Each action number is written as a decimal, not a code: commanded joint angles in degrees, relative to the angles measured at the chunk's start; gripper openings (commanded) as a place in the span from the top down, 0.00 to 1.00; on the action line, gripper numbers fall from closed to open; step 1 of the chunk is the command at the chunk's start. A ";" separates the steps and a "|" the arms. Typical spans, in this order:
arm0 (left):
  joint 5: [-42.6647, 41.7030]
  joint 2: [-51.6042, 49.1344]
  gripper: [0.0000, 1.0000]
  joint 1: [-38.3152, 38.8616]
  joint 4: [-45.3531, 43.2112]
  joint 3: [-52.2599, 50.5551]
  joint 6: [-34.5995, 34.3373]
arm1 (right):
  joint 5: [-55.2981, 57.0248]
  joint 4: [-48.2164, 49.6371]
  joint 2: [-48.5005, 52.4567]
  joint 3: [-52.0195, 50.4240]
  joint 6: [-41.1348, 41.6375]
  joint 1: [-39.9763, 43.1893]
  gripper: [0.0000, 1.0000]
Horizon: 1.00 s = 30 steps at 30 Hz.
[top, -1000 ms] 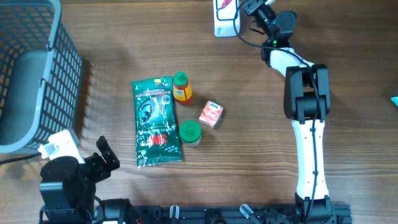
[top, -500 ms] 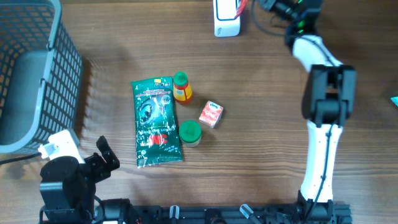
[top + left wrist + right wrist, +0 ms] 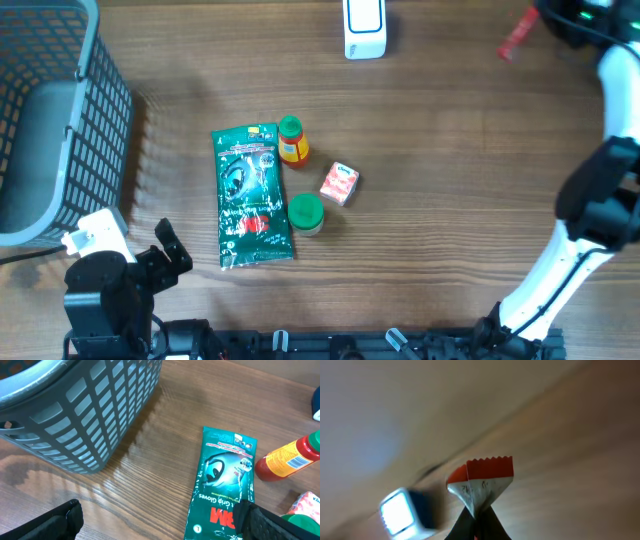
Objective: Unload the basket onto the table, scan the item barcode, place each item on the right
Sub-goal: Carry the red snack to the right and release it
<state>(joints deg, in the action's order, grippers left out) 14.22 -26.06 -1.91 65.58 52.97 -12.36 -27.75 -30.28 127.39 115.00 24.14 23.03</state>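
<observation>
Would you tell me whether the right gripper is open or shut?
Shut. In its wrist view the right gripper pinches the red sachet by its lower end, jaws together, serrated edge sticking out.

On the green packet (image 3: 222,485) we can read the red mark "3M" at its near end. Beside it stand the words "Grip Gloves" in white letters, running across the width of the packet. The smaller lines at its far end are too fine for us to read. The orange bottle (image 3: 287,457), just right of the packet, carries a yellow label with print, but we cannot make out any word. The red sachet (image 3: 480,485) shows a few dark marks on its pale fold, not legible.
</observation>
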 commanded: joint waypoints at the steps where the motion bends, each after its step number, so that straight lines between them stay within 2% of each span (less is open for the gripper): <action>1: -0.28 -0.02 0.00 0.31 -0.13 0.17 0.11 | 17.27 -3.13 -0.07 -0.26 -7.72 5.40 0.95; 3: -0.28 -0.02 0.00 0.31 -0.13 0.17 0.11 | 26.84 -4.39 0.04 -0.26 -11.93 7.89 0.96; 7: -0.28 -0.02 0.00 0.31 -0.13 0.17 0.11 | 36.15 -4.57 1.62 -0.28 -18.27 10.40 0.96; 13: -0.28 -0.02 0.00 0.31 -0.13 0.17 0.11 | 43.41 -7.28 8.48 -0.37 -19.67 12.61 0.96; 16: -0.28 -0.02 0.00 0.31 -0.13 0.17 0.11 | 43.36 -8.57 9.77 -0.37 -19.58 12.74 0.94; 18: -0.28 -0.02 0.00 0.31 -0.13 0.17 0.11 | 43.65 -9.16 9.51 -0.35 -19.67 12.74 0.69; 19: -0.28 -0.02 0.00 0.31 -0.13 0.17 0.11 | 44.24 -9.57 9.31 -0.35 -19.65 12.74 0.48; 21: -0.28 -0.02 0.00 0.31 -0.13 0.17 0.11 | 46.51 -11.17 7.74 -0.35 -19.67 12.74 0.24; 22: -0.28 -0.02 0.00 0.31 -0.13 0.17 0.11 | 46.80 -11.67 6.93 -0.35 -19.65 12.72 0.00; 26: -0.28 -0.02 0.00 0.31 -0.13 0.17 0.09 | 45.66 -13.99 1.20 -0.35 -16.20 12.22 0.00; 30: -0.28 -0.02 0.00 0.31 -0.13 0.17 0.11 | 35.60 -16.41 -6.56 -0.35 -9.20 11.15 0.00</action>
<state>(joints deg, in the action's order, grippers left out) 14.22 -26.06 -1.91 65.58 52.97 -12.36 15.03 -45.63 128.90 114.50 8.91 35.48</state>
